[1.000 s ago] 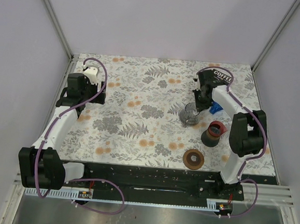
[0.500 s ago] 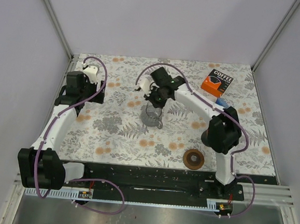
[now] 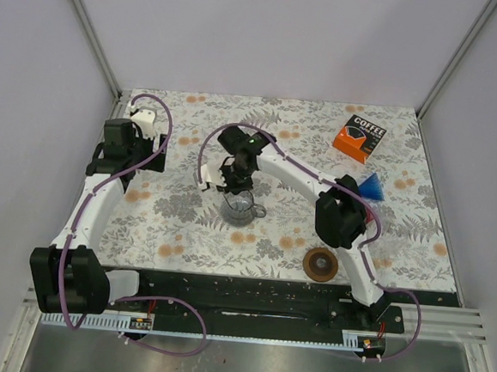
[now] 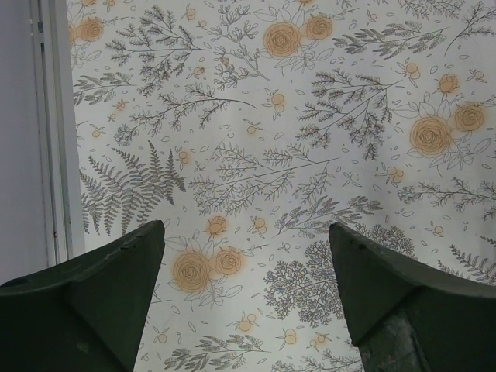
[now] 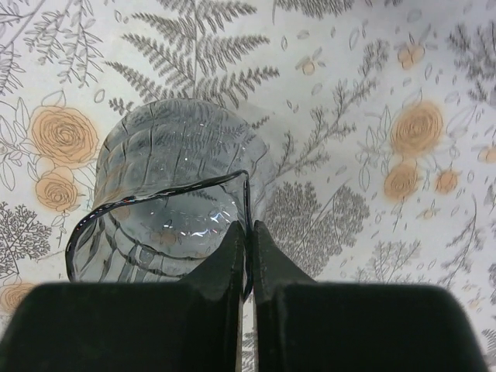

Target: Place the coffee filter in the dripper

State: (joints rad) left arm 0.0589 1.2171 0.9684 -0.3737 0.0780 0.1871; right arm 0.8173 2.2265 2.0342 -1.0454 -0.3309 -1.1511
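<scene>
From overhead my left gripper sits at 10 o'clock on the flowered table, close to the left edge. Only its wrist camera shows its state: both dark fingers stand wide apart with bare cloth between them, holding nothing. That view also picks up the pale side rail just to the gripper's 9 o'clock, so there is little room that way.

Near the table's centre, slightly toward 9 o'clock, is the glass jug. Overhead, the right arm hides how it is held. The right wrist camera settles that: my right gripper is pinched shut on the thin glass rim, one finger inside and one outside.

I count two arms, one glass jug, one brown disc at 5 o'clock, one orange coffee box at 1 o'clock and one blue fan-shaped piece at 3 o'clock. I take that piece for the filter but cannot confirm it. It lies well apart from the jug, just beside the right arm's elbow.

There is open cloth from 6 to 8 o'clock and around 12 o'clock.
</scene>
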